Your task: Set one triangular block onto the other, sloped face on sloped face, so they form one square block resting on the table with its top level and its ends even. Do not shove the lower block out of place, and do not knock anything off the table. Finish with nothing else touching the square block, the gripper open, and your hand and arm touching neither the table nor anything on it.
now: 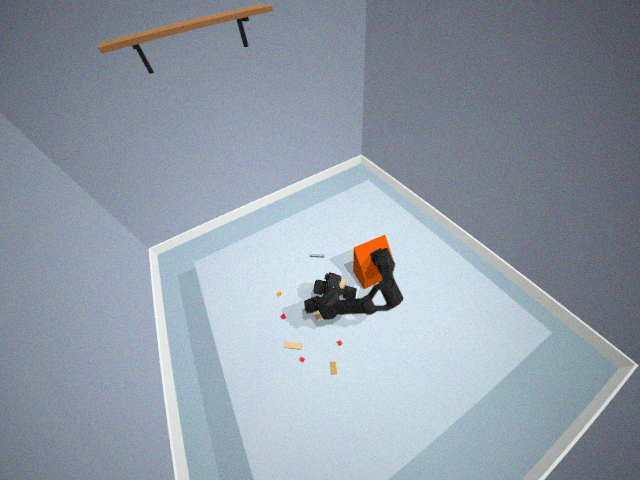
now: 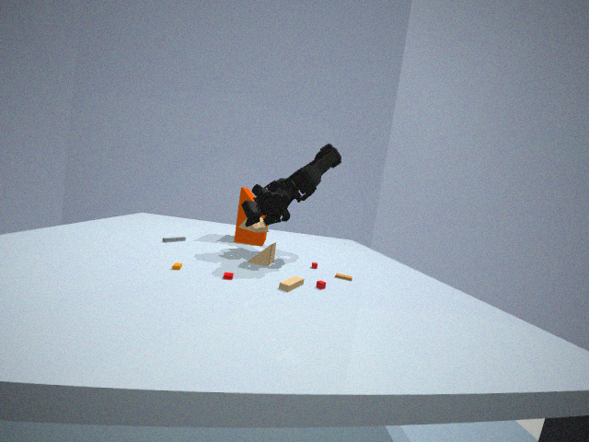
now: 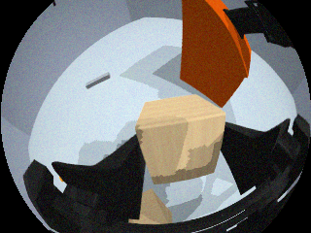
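One wooden triangular block is held above the table, in front of the orange wedge. My gripper is shut on it, one black finger on each side. The other triangular block stands on the table, its slope rising to a tall upright end at the right in the exterior view. It is apart from the held block and partly hidden by the arm in the top view and by the gripper in the wrist view.
A large orange wedge stands close behind the gripper. A grey bar, a small orange block, red cubes and two flat wooden blocks lie around.
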`<action>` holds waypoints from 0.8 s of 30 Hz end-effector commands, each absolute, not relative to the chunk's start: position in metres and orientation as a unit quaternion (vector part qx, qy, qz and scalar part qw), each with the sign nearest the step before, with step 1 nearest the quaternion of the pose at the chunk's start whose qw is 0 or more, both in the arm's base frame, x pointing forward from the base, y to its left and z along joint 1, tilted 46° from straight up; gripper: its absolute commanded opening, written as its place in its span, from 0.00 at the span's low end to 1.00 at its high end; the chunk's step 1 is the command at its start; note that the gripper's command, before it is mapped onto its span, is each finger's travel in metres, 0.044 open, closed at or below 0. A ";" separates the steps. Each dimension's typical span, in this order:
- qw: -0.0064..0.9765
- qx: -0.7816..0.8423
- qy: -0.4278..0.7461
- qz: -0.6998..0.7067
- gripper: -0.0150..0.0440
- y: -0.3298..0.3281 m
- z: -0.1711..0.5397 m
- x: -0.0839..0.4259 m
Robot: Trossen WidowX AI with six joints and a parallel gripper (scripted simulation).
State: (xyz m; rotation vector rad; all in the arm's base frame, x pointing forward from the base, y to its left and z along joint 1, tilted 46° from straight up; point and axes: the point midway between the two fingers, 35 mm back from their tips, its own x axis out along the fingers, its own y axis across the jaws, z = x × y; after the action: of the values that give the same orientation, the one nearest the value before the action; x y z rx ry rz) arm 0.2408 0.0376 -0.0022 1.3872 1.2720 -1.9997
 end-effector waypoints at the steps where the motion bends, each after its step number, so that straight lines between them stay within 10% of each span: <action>1: 0.201 0.497 0.452 -0.713 0.25 0.025 0.011 0.239; 24: 0.158 0.608 0.563 -0.537 0.25 0.016 0.000 0.228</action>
State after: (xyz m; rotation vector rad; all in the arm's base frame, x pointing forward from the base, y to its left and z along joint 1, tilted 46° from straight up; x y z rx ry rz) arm 0.2295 0.0178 -0.0005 1.6778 1.5807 -1.6350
